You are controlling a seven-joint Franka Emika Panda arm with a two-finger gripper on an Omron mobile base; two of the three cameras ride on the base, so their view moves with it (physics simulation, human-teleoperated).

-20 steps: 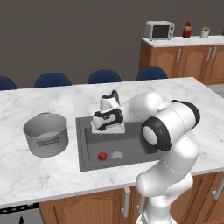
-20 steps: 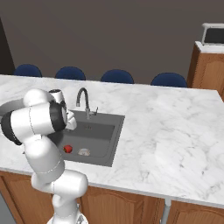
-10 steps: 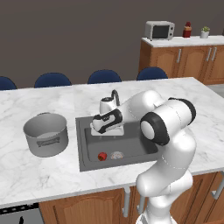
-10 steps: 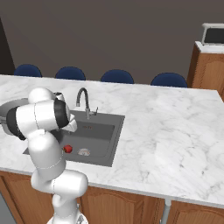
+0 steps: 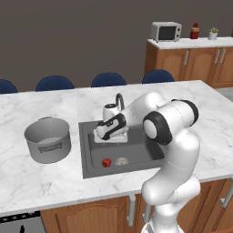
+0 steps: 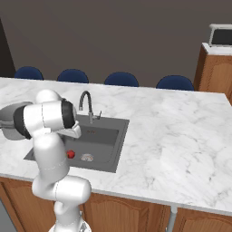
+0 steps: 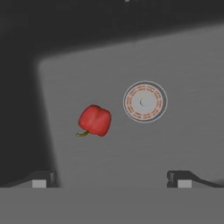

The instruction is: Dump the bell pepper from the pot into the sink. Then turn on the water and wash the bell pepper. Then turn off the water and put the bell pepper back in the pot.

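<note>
The bell pepper [image 7: 95, 120] lies dumped in the sink [image 5: 136, 157] beside the drain [image 7: 145, 101]; the wide-open, empty end effector [image 7: 111, 179] hovers above. Washing and return to the pot [image 5: 47, 139] remain.

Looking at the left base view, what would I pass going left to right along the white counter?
Large grey metal stockpot → tiny red bell pepper → pale round drain, both lying in the dark grey recessed sink.
</note>
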